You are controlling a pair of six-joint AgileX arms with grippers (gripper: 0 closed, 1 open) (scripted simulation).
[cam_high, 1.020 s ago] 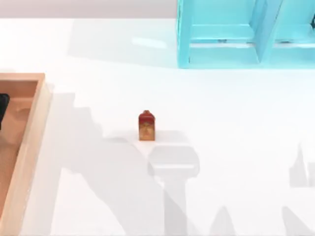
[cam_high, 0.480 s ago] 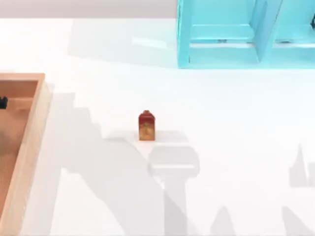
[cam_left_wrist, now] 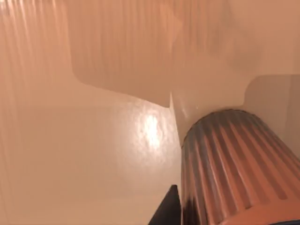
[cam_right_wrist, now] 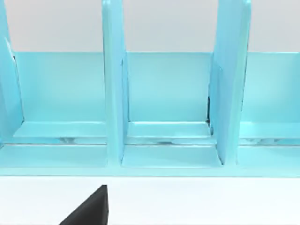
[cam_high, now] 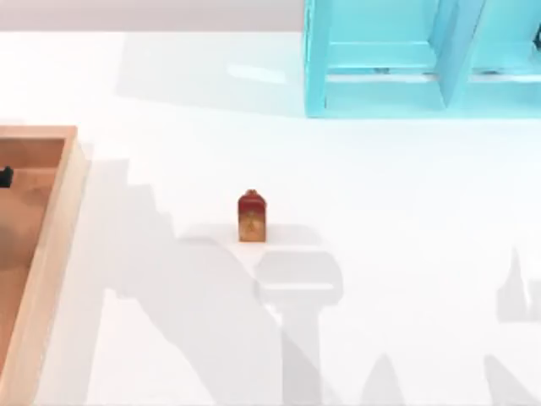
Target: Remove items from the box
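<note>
One item, the bottle [cam_high: 252, 216], stands out on the table [cam_high: 406, 254]; the cup [cam_left_wrist: 234, 168] remains inside the box [cam_high: 59, 220] at nine o'clock, beside the left gripper [cam_high: 5, 176], whose grip I cannot tell.

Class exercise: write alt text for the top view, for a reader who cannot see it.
A small amber-orange bottle with a dark red cap stands upright, alone, near the middle of a white table. A shallow wooden box sits at the table's left edge, with a small dark shape just inside it at the frame's border. A teal-blue shelf unit stands at the far right.
</note>
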